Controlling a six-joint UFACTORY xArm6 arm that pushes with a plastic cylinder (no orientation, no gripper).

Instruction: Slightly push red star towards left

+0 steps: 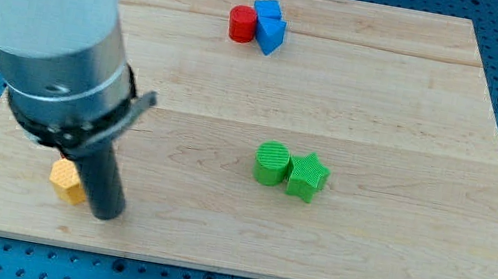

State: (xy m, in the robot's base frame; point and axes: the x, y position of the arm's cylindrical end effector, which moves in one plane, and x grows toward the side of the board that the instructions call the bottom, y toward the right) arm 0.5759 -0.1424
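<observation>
Camera view: my tip [105, 215] sits at the board's [392, 255] lower left, touching or just beside the yellow block [67, 180]. There is no pincer to open or close, only the rod. No red star shows clearly; perhaps the arm hides it. The only red piece in full view is a cylinder [241, 24] against the blue block [268, 23] at the top. Green cylinder [271, 163] and green star [307, 177] touch mid-board. I judge the push not yet begun.

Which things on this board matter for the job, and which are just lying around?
Job: my tip, just view-right of the yellow block; red piece behind the yellow block, mostly hidden by the arm.
Lying about: yellow block, red cylinder, blue block, green cylinder, green star.
</observation>
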